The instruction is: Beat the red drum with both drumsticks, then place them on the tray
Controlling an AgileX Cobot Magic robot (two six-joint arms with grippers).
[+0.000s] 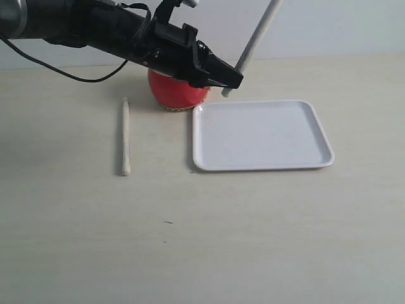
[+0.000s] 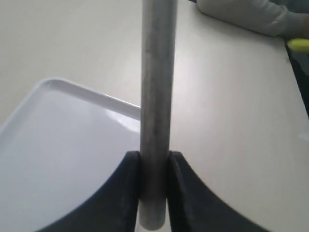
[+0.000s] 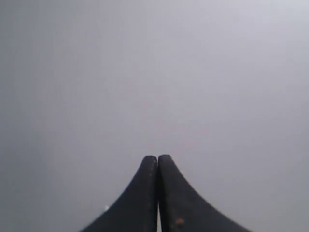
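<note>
Slim cream drumstick (image 1: 125, 136) lies near glossy white tray (image 1: 262, 136).

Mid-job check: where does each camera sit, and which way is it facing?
Exterior: off-arm, looking down at table, tray, red drum, loose drumstick; left arm enters upper left.
Left wrist: looks past left gripper, shut on held drumstick, toward tray.
Right wrist: blank grey; only shut right gripper shows.
Shared: first two both show held drumstick, tray.

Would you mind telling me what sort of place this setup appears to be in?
Probably a robot lab test bench: a plain pale table against a blank wall, a black arm, and only staged props, a drum, tray and stick.
</note>
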